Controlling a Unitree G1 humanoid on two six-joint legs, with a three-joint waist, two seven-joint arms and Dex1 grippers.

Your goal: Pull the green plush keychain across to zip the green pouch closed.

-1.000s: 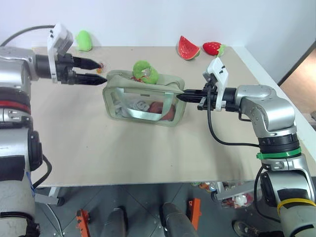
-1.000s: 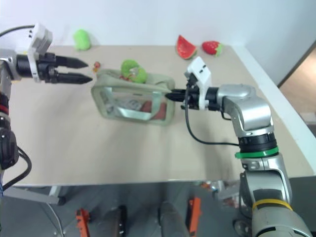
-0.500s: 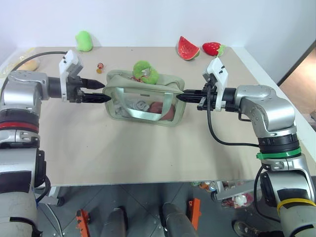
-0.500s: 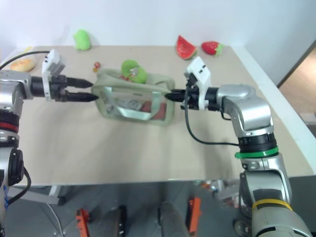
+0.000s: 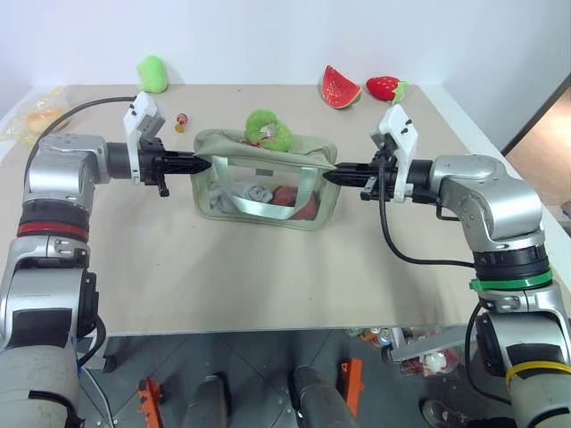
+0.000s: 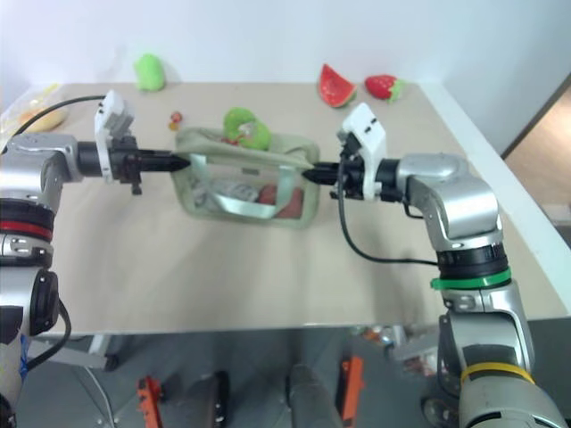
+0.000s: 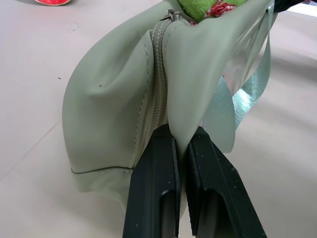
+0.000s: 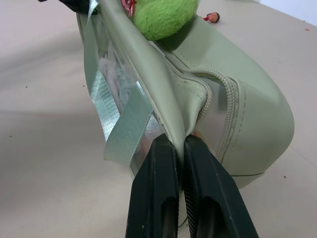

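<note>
One pouch (image 5: pixel 261 178) sits on the one worktop (image 5: pixel 268 267), with one plush keychain (image 5: pixel 268 130) on top of it. One loose green plush toy (image 5: pixel 152 73), one watermelon slice (image 5: pixel 340 86), one strawberry (image 5: pixel 385 86), one small red bead-like item (image 5: pixel 182 118) and one bread roll (image 6: pixel 43 116). Two claws: left (image 5: pixel 202 163), right (image 5: pixel 331 176).

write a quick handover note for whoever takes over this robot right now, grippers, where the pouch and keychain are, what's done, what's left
Left gripper: shut on one end of the pale sage-green fabric pouch.
Right gripper: shut on the opposite end.
Pouch sits mid-table, held between both grippers.
Bright-green fuzzy plush keychain rests on top at the zipper, untouched.
Done: both ends pinched.
Left: one gripper probably has to let go, take the keychain, and pull it across.
</note>
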